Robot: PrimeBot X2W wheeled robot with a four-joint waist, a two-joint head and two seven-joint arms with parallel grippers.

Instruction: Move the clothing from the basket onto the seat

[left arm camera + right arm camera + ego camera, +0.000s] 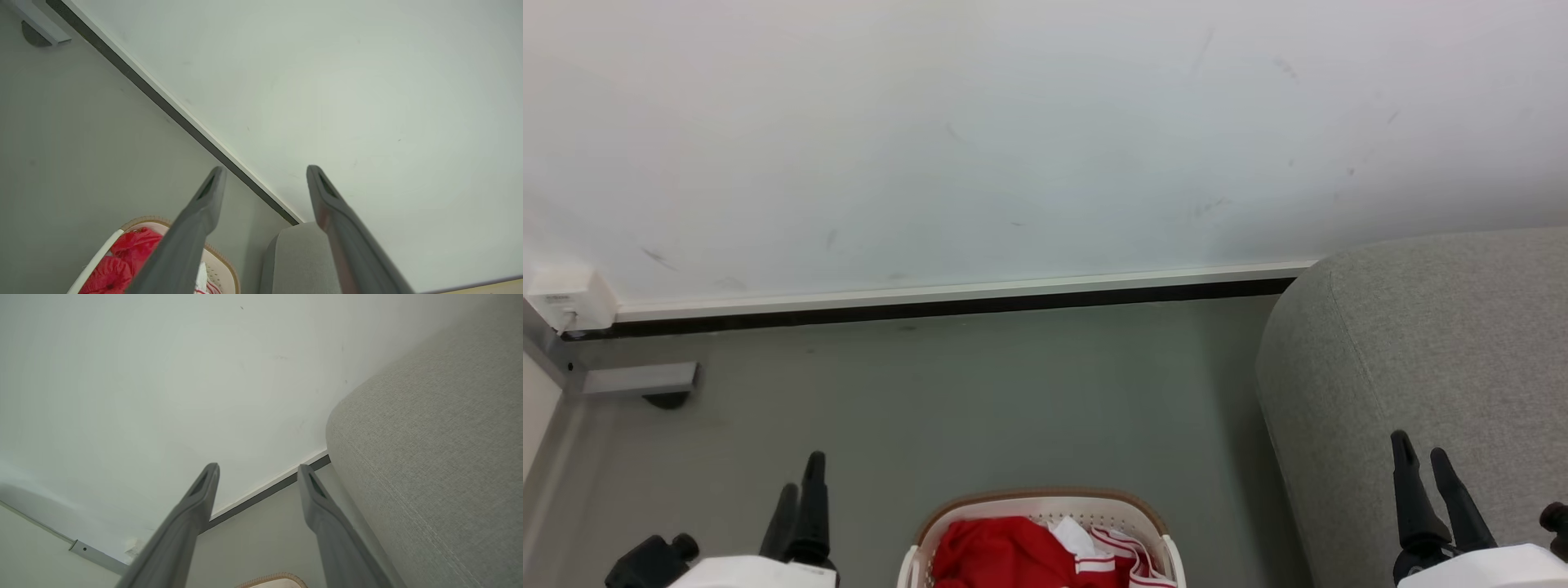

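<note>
- clothing (1001,551) heaped in basket (1045,496), on floor (980,392) beside seat (1437,343)
- left gripper (802,474), right gripper (1419,445) — fingers spread, holding nothing
- likely light, limp knit — pinch a raised fold atop heap

The left hand (266,169) stood with its two dark fingers spread wide apart. At seven o'clock the basket (94,258) sat on the grey floor (81,143), with red clothing (137,245) bunched inside, partly behind one finger. At six o'clock, near the basket, rose the seat (298,261). A dark skirting (184,118) ran from eleven o'clock down to it.
</note>
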